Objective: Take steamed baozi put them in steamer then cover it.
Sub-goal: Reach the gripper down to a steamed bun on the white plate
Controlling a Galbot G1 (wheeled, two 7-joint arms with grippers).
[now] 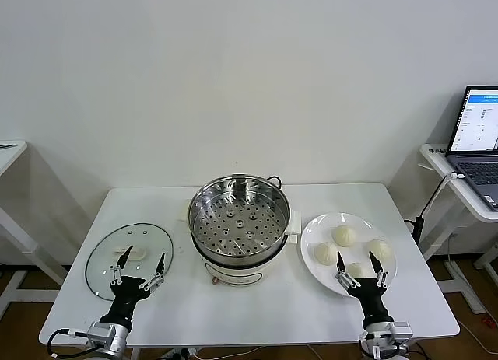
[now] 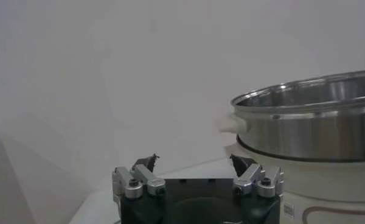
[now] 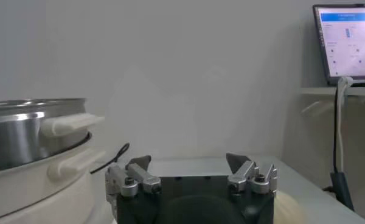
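At bench centre stands the shiny round steel steamer, uncovered; round clear glass cover lies left of it; four off-white steamed baozi sit on a white plate right; left gripper and right gripper both wide, empty.

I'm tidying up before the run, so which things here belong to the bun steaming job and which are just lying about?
For the job:
- steamed baozi on the white plate
- steamer, uncovered
- cover, flat on the table
- left hand and right hand, both open

Lying about:
- laptop on the side stand
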